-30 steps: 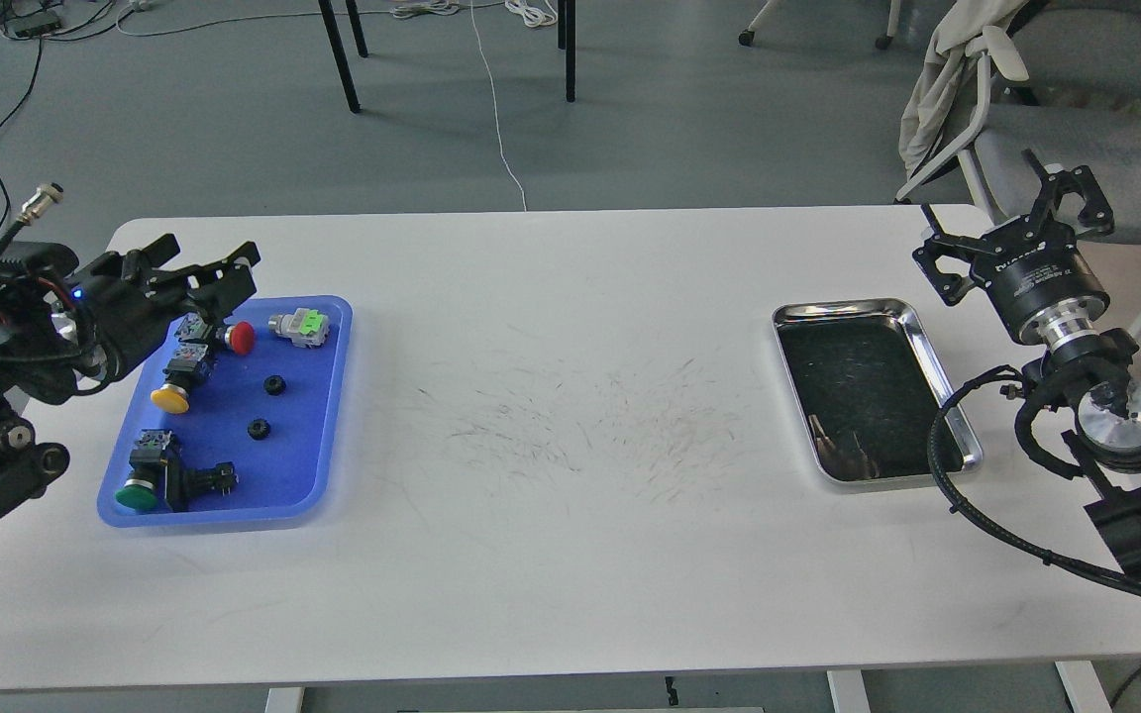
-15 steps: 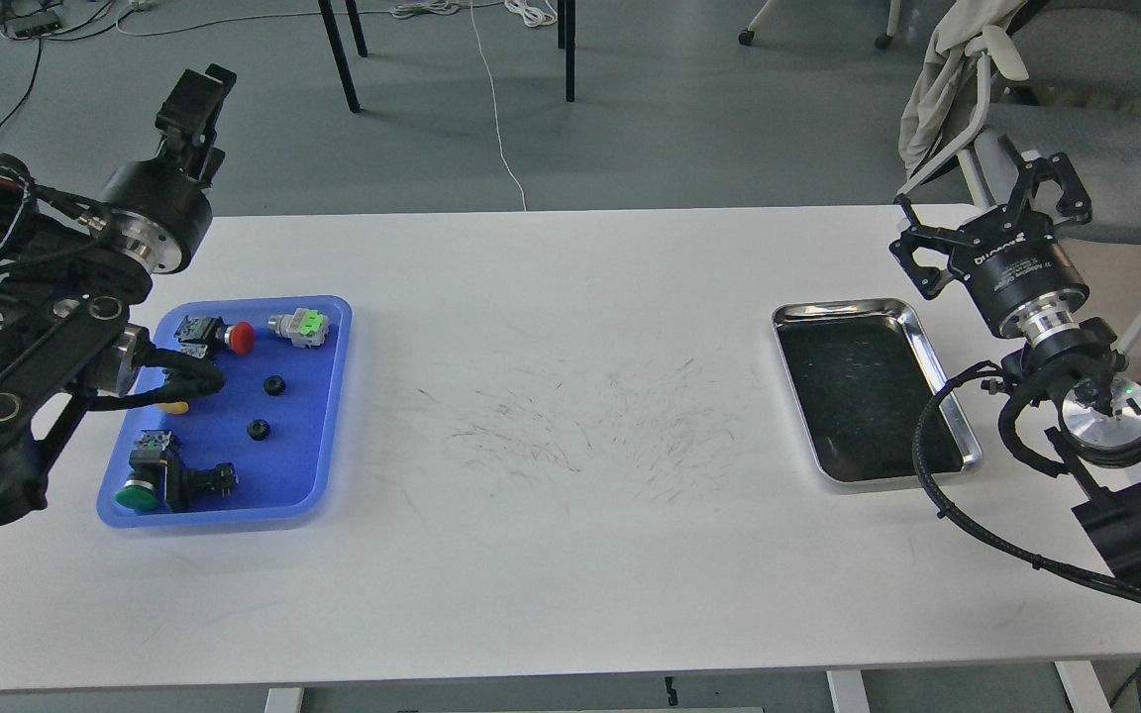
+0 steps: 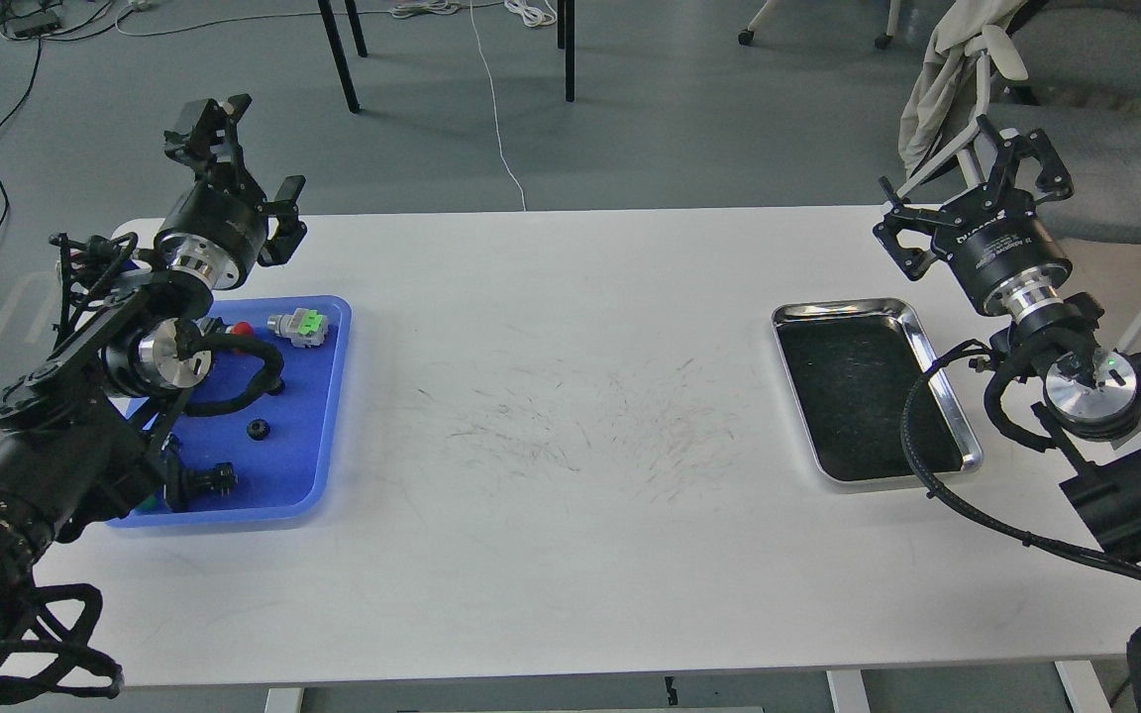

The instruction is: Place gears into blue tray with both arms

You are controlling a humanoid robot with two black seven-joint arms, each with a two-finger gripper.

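Blue tray [image 3: 318,396] on white table [image 3: 570,495] at left, one black gear [image 3: 257,429] inside, another half hidden by cable, left gripper [image 3: 244,149] raised behind tray, open, empty, right gripper [image 3: 957,188] open, empty, beside steel tray [image 3: 927,347].

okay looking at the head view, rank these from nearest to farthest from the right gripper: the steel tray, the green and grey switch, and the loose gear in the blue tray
From the right gripper, raised over the table's far right corner:
1. Steel tray, right side, just below and left of it.
2. Green and grey switch, far corner of the blue tray, left side.
3. Loose gear, farther left and nearer me.
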